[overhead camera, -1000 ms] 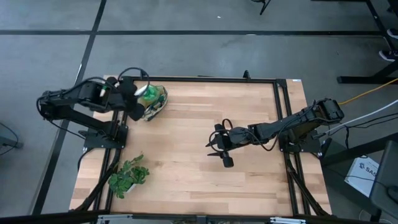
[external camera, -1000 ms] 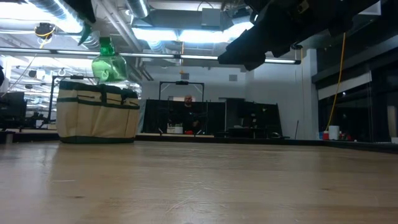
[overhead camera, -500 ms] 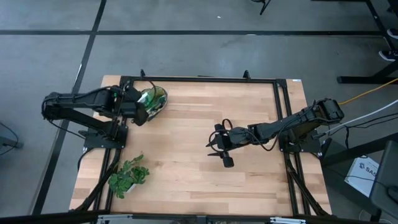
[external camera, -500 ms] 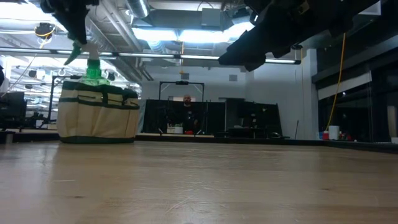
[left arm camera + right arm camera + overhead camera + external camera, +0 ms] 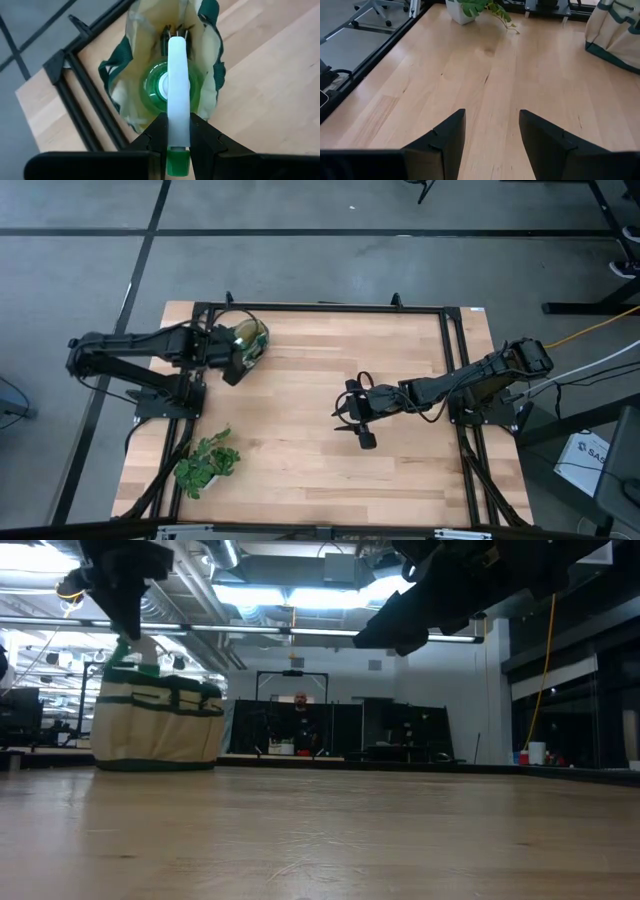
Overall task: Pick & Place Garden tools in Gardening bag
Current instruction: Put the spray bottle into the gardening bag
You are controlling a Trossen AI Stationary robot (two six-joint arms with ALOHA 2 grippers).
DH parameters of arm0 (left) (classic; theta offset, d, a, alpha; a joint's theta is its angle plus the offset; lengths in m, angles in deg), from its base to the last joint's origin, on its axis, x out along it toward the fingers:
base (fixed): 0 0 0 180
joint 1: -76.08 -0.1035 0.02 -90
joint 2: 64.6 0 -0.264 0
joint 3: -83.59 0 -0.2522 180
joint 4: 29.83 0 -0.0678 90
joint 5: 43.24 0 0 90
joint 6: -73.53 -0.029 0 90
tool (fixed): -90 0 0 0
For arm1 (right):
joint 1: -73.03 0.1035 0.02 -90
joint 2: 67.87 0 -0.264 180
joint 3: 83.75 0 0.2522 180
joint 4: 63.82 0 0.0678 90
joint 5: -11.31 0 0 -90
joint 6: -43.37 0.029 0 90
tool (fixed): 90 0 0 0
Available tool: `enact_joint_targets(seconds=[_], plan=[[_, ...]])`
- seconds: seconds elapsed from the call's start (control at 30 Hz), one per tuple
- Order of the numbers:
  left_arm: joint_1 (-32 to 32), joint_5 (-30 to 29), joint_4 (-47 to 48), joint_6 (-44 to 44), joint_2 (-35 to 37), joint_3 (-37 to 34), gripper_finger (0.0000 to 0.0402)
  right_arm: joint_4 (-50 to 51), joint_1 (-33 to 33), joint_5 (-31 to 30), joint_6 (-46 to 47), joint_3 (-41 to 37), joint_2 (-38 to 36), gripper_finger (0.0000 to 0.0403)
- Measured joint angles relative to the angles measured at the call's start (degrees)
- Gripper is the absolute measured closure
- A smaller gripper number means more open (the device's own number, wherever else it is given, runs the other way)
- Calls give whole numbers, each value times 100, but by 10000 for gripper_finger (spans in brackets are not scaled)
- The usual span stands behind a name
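Gardening bag (image 5: pixel 212 75) around green spray bottle (image 5: pixel 172 92), left gripper (image 5: pixel 176 131) pinching its white top, right gripper (image 5: pixel 491 137) spread mid-table

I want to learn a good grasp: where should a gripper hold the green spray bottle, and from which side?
At the white spray head, from above at a slant, as the left gripper does now: the spray bottle is being lowered into the gardening bag, whose walls cover its body, so only the narrow top is free.
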Motion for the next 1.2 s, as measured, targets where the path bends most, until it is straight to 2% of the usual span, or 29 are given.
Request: enact_joint_targets(seconds=[0.37, 0.5, 0.73, 0.97, 1.13, 1.2], plan=[[-1196, 633, -863, -1074, 11, -255, 355, 7, 0, 2, -2, 0, 0, 215], [-1609, 1070, -1298, -1409, 17, -350, 355, 7, 0, 4, -2, 2, 0, 215], [-2236, 2076, -2381, -1943, 24, -954, 355, 8, 2, 4, -2, 0, 0, 215], [-2485, 2777, -3141, -2443, 0, -1084, 355, 9, 2, 7, -2, 1, 0, 215], [-2446, 3291, -3544, -2659, -100, -1084, 355, 7, -2, 232, -2, 0, 0, 215], [-2363, 3325, -3659, -2722, -210, -1082, 355, 8, 0, 307, -2, 0, 0, 215]])
